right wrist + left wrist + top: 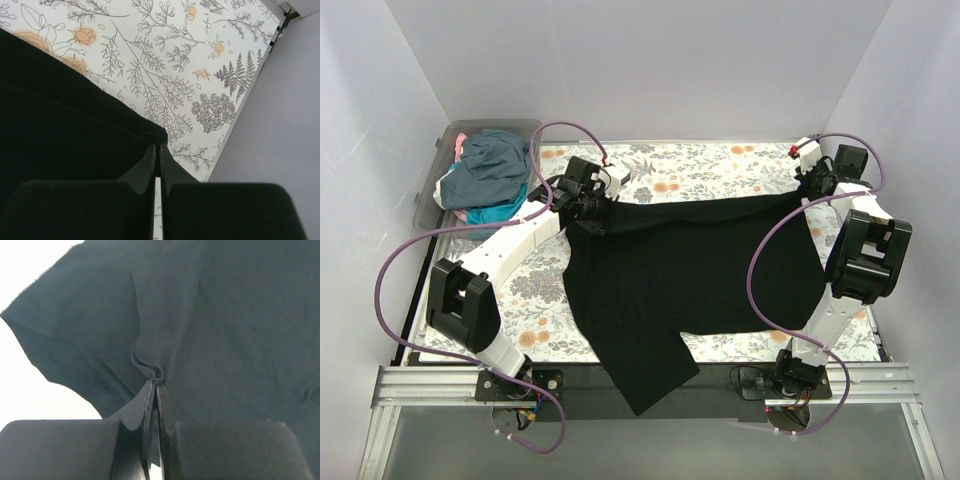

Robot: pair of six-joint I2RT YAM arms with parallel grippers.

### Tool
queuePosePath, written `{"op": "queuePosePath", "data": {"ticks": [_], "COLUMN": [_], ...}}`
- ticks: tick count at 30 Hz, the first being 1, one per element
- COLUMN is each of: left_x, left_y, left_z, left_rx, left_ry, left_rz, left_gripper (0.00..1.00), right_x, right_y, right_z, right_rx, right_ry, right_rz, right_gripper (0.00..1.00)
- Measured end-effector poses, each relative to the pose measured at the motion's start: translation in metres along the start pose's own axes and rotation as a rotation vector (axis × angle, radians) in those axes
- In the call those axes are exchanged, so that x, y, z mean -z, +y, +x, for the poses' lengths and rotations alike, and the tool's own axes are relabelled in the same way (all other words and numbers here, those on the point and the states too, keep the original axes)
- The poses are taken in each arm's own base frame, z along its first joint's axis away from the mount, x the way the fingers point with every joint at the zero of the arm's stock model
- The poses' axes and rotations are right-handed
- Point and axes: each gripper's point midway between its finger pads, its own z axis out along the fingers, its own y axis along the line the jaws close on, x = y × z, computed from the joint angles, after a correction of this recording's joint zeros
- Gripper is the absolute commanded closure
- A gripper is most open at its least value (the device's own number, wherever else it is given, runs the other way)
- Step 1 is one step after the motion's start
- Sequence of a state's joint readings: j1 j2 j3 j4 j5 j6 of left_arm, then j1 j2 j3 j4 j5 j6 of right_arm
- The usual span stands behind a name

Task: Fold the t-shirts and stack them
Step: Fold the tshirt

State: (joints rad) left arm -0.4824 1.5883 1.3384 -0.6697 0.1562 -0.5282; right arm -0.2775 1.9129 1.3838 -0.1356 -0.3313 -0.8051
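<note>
Overhead, the black t-shirt (690,270) lies spread across the middle of the bench (720,345), over a floral cover (700,165). Its far edge runs in an almost straight line between the two arms. One flap of the shirt hangs past the near edge of the bench, between the two arm bases.

The jaws of the left arm (515,240) sit at the far left corner of the shirt. The left wrist view shows them pressed nearly together with a pinch of black cloth (210,330) between the tips, and a small fold bunches up just beyond them. From there the cloth fans out in soft creases against a bright background.

The jaws of the right arm (865,250) sit at the far right corner of the shirt, close to the side wall (920,150). The right wrist view shows them closed to a thin slit on the shirt's edge (65,120), and the floral cover (165,65) lies bare beyond it.

A clear bin (428,195) stands at the far left corner of the bench, just beside the left arm's wrist. It holds a loose heap of other shirts: a slate-blue one (490,170) on top, teal (498,212) under it and a bit of pink (460,146) at the back.
</note>
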Motion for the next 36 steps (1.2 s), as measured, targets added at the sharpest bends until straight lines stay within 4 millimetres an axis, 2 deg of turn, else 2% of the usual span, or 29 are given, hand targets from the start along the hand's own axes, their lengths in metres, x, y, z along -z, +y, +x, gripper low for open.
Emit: {"op": "queuePosePath", "data": {"ticks": [3,8,13,20,27,36], "left_x": [-0.002,-0.003,-0.002,0.010,0.016,0.025], "left_y": [-0.002,-0.005,-0.012,-0.023,-0.032,-0.039], "left_z": [0.013,0.023,0.021,0.010,0.018,0.019], "left_rx": [0.006,0.012,0.023,0.045,0.059,0.070], "left_ry": [0.039,0.068,0.067,0.056,0.090,0.083], "left_rz": [0.006,0.025,0.049,0.102,0.138,0.168], "left_gripper": [1.00,1.00,1.00,1.00,1.00,1.00], "right_x": [0.004,0.006,0.007,0.008,0.009,0.011], "right_y": [0.004,0.010,0.011,0.009,0.007,0.009], "right_z": [0.006,0.020,0.023,0.025,0.027,0.035], "right_rx": [0.009,0.011,0.008,0.010,0.018,0.017], "right_ry": [0.006,0.031,0.038,0.038,0.041,0.054], "right_rz": [-0.009,-0.025,-0.032,-0.030,-0.028,-0.035], "right_gripper": [0.99,0.99,0.99,0.99,0.99,0.99]}}
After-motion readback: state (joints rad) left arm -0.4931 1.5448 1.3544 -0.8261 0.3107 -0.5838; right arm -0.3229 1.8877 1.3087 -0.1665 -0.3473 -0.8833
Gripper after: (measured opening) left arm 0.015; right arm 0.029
